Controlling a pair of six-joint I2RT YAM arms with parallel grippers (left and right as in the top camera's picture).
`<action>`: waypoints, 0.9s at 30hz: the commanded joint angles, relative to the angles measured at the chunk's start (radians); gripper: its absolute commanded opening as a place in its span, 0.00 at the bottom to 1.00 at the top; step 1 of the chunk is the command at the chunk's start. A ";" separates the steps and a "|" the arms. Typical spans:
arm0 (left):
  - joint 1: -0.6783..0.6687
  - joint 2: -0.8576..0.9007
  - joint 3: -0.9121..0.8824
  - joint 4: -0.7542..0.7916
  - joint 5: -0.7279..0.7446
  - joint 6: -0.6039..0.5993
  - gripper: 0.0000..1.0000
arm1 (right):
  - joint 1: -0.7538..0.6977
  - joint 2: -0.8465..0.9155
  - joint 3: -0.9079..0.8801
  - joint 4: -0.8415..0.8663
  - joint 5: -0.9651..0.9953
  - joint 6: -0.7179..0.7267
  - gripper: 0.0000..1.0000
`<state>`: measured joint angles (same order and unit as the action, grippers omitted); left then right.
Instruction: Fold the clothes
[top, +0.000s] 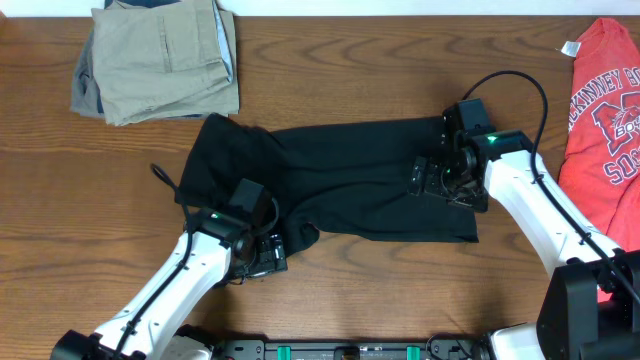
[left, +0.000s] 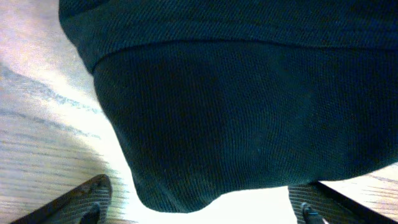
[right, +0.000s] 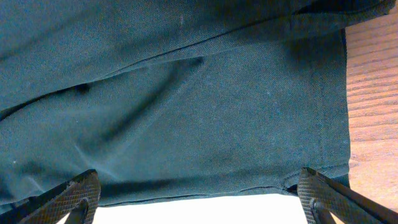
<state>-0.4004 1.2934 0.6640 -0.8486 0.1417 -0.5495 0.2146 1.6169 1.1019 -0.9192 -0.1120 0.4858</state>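
At mid-table overhead, the black T-shirt (top: 340, 180) lies as a long band, with bare table (top: 400, 290) below it; khaki trousers (top: 160, 60) and red T-shirt (top: 605, 110) lie well apart. Left wrist: the left gripper (left: 202, 211) has its jaws apart, flanking a rounded fold edge. Right wrist: the right gripper (right: 199, 202) has its jaws apart, astride the hem.

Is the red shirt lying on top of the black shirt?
No, the red T-shirt lies off to the right, apart from the black T-shirt, with bare table between them.
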 joint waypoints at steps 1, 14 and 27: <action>0.001 0.022 -0.006 0.010 -0.027 0.003 0.95 | 0.009 0.005 -0.001 -0.002 0.010 -0.012 0.99; 0.001 0.061 -0.117 0.239 0.030 -0.077 0.94 | 0.009 0.005 -0.001 -0.014 0.010 -0.012 0.99; 0.001 0.061 -0.121 0.315 0.030 -0.072 0.75 | 0.009 0.005 -0.001 -0.011 0.010 -0.012 0.99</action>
<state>-0.4011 1.3437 0.5640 -0.5415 0.1581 -0.6243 0.2146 1.6169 1.1019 -0.9298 -0.1116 0.4858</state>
